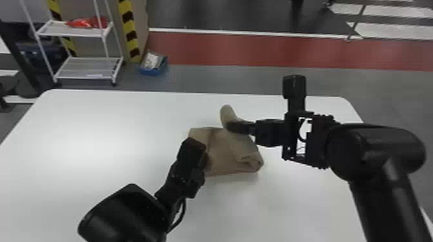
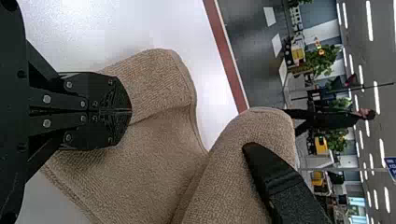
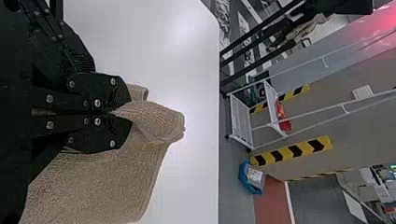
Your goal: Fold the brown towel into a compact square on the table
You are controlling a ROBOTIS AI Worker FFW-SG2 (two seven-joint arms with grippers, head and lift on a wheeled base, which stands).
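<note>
The right hand point(image 1: 230, 127) grasps a raised flap of the towel point(image 1: 225, 154), brown and loosely folded mid-frame; the left hand point(image 1: 205, 160), clenched, sits over its left side.

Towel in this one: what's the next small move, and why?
Probably for the right gripper to lower the raised flap onto the rest of the towel. It has that flap pinched, with its end sticking up, so the fold doesn't lie flat; the left gripper, fingers shut, is at the towel's left side.
</note>
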